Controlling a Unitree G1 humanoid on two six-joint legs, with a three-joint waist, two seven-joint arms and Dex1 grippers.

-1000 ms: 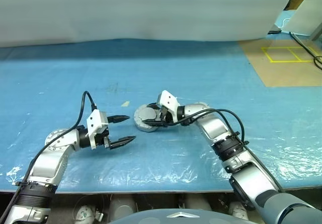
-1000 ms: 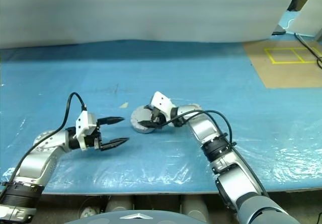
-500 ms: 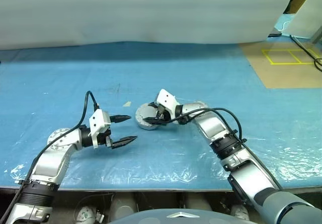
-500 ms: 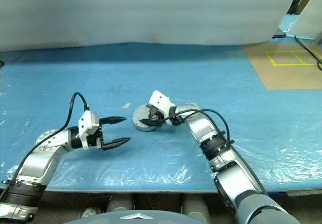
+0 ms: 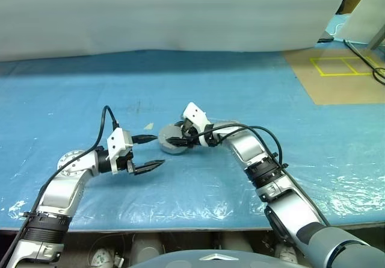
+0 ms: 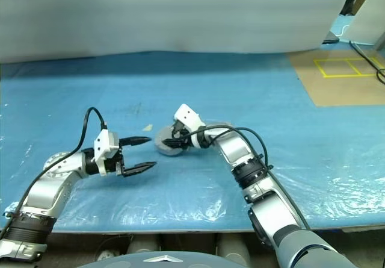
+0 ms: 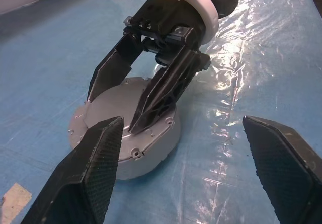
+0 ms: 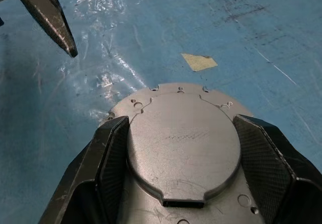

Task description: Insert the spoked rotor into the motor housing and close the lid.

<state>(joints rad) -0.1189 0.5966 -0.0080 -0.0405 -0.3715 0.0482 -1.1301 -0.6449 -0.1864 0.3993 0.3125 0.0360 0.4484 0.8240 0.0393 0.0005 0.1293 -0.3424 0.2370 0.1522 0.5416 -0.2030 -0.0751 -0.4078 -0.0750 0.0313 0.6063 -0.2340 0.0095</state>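
Lid sits on the housing mid-desk, right gripper spread around the lid's raised centre. Left gripper hangs wide apart and empty, just beside.

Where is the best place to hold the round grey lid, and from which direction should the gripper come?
Probably the lid is best taken at its raised centre disc, from above, one finger on each opposite edge, as the right gripper straddles it now. It lies flat and its outer flange is thin.
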